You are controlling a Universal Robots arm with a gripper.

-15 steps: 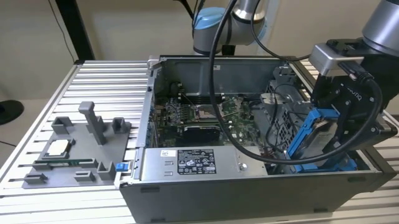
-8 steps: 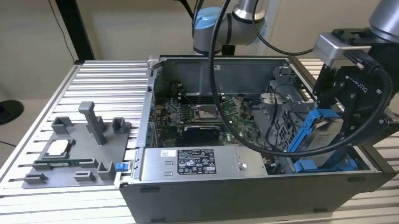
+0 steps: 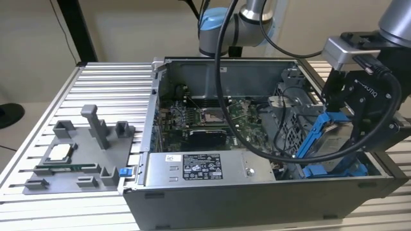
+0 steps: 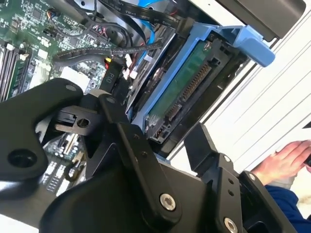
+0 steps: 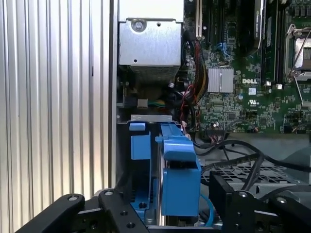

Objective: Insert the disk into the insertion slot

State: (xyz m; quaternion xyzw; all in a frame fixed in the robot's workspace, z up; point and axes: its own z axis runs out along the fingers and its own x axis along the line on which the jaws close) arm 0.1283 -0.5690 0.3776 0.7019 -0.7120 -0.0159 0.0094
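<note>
clamps the disk (image 4: 190, 73) between the jaws of the gripper (image 4: 154, 118), both flanks pinched (circuit-board side exposed in the second wrist view). holds it tilted, lower end at the insertion slot (image 3: 334, 169) just beyond the jaw tips, not yet seated. stands within an open computer case (image 3: 257, 202) on a ribbed aluminium table (image 3: 96, 86); grey fixture tray (image 3: 77, 159) well apart from the jaws; beige wall (image 3: 128, 29) behind. person's hand (image 4: 286, 158) near, outboard of one jaw.

Blue against grey and green
Disk (image 3: 335, 142) silver, blue-framed; board (image 3: 239, 113) green; table (image 3: 109, 91) ribbed silver; tray (image 3: 67, 179) plain grey.
</note>
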